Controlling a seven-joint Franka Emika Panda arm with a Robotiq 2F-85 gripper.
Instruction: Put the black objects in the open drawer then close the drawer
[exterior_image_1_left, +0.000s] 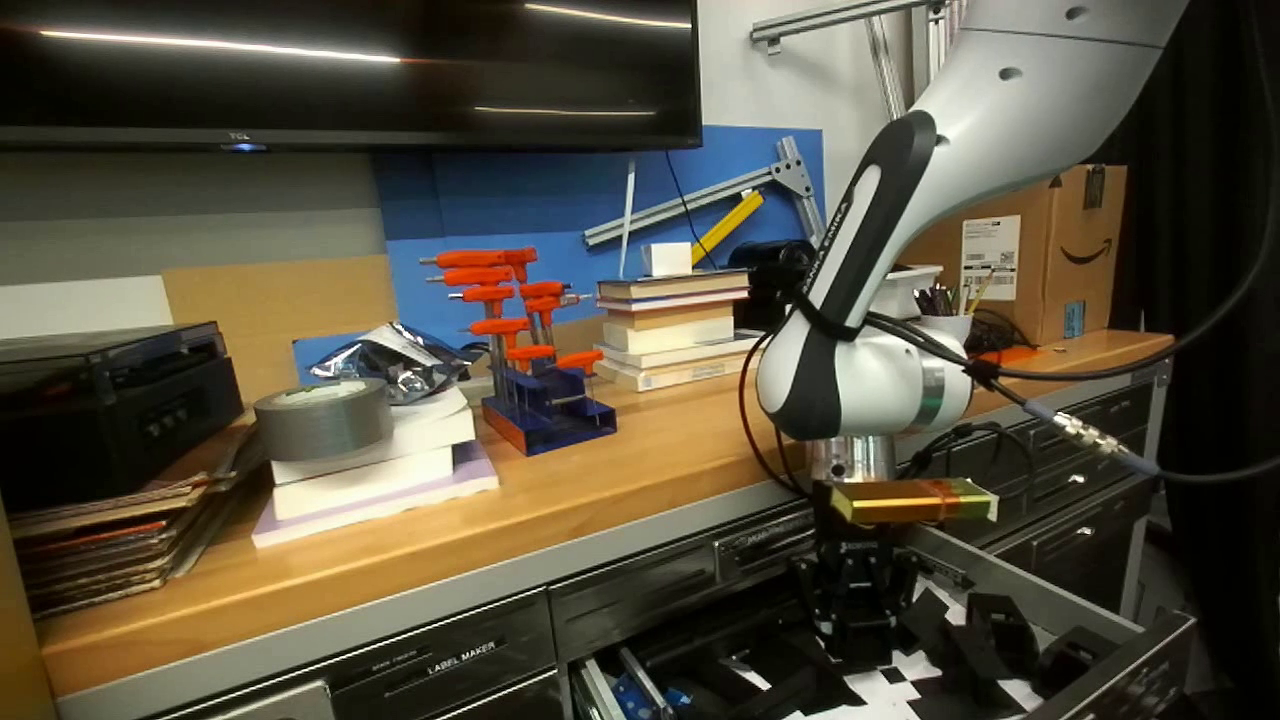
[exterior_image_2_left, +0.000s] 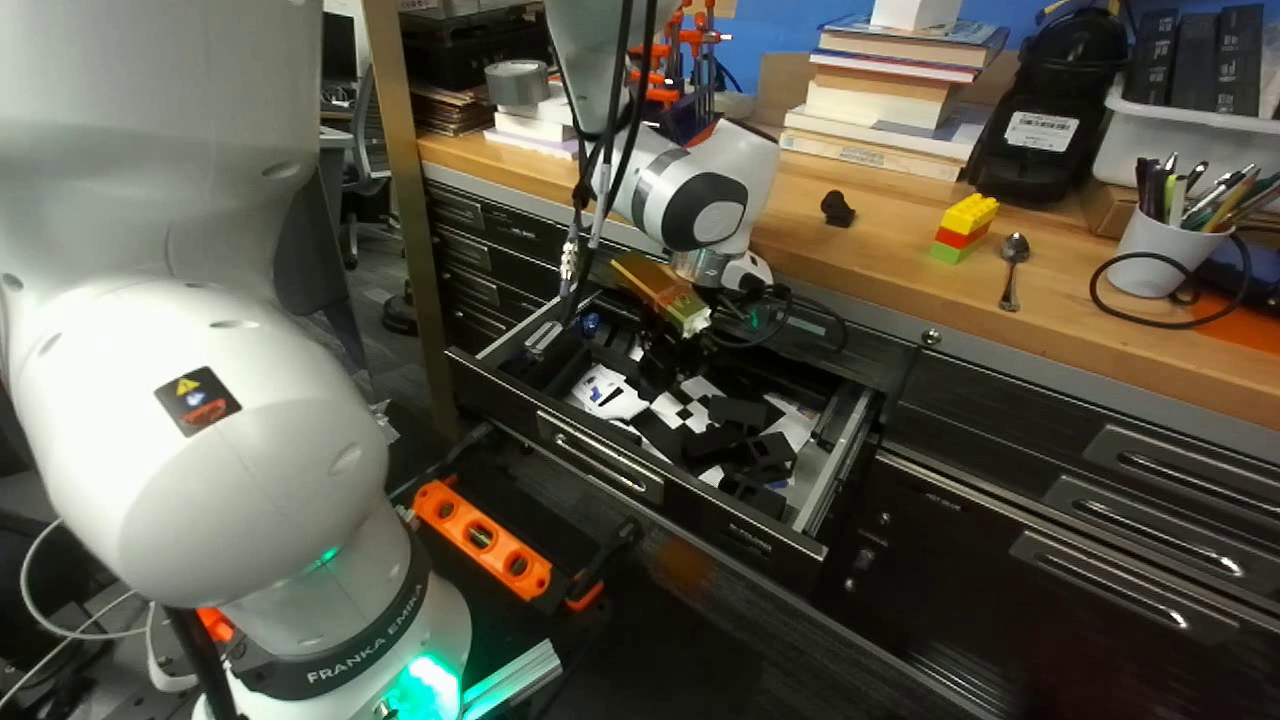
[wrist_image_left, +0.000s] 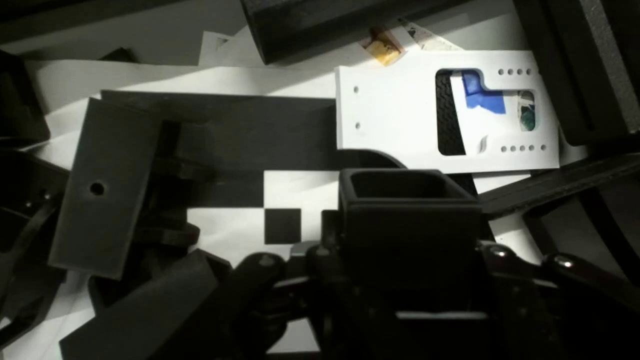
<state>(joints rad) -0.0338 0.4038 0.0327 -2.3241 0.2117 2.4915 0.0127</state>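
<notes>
To the left of the gripper (wrist_image_left: 406, 245) in an exterior view, and clearer in the wrist view, a white plate with cut-outs (wrist_image_left: 392, 120) lies in the open drawer (exterior_image_2_left: 705, 508); its edge could perhaps tilt what is set down near it. At the gripper itself, a hollow black piece (wrist_image_left: 410, 222) is pinched from two opposite sides; it is low inside the drawer, but I cannot tell if it touches the bottom. I judge that it is light and stiff, probably plastic, with rather thin walls around its opening. So the hold on the outer walls seems good, with only moderate force. Its faces look smooth and may slip, therefore I would let it go low. To the right of the gripper, several black pieces (exterior_image_2_left: 755, 458) lie crowded in the drawer. Farther to the right, on the worktop (exterior_image_2_left: 880, 265), sits a small black lump (exterior_image_2_left: 837, 208), well apart from the gripper. It is too small to read well; probably it also must go in, and I would grasp it across its body.
</notes>
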